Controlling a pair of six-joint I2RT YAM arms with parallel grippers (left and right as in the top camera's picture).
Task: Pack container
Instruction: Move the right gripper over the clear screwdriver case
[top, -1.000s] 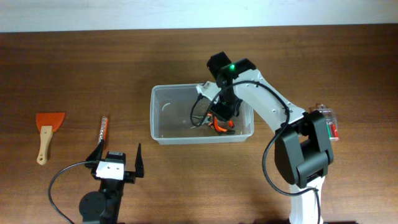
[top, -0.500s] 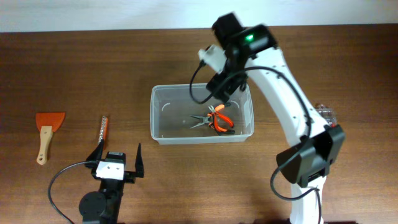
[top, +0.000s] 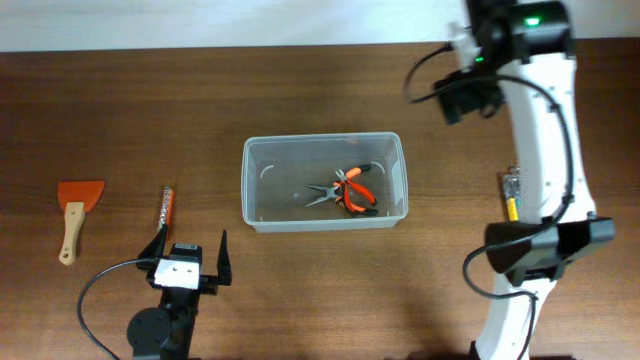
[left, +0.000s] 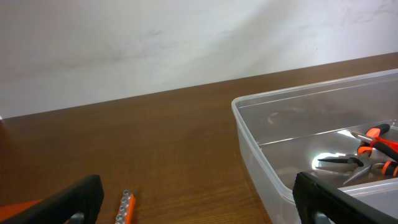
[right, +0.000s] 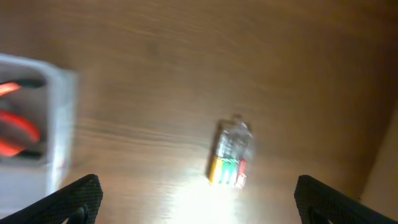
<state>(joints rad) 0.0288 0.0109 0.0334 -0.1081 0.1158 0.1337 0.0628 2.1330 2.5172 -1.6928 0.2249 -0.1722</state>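
- The dark brown wooden table (top: 120, 110) carries everything.
- A clear rectangular plastic container (top: 248, 190) stands ahead of the left gripper (top: 190, 245), off to its right.
- An orange strip of metal bits (top: 167, 207) lies just ahead of that gripper's left finger.
- An orange scraper with a pale wooden handle (top: 72, 215) lies well to its left.
- A small clear case with yellow, green and red contents (right: 229, 155) lies ahead of the right gripper (right: 199, 202).

No text, label or number is readable anywhere.

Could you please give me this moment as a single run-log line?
task: pack container | pliers: inside container | right gripper: open, empty, clear of container | left gripper: open, empty
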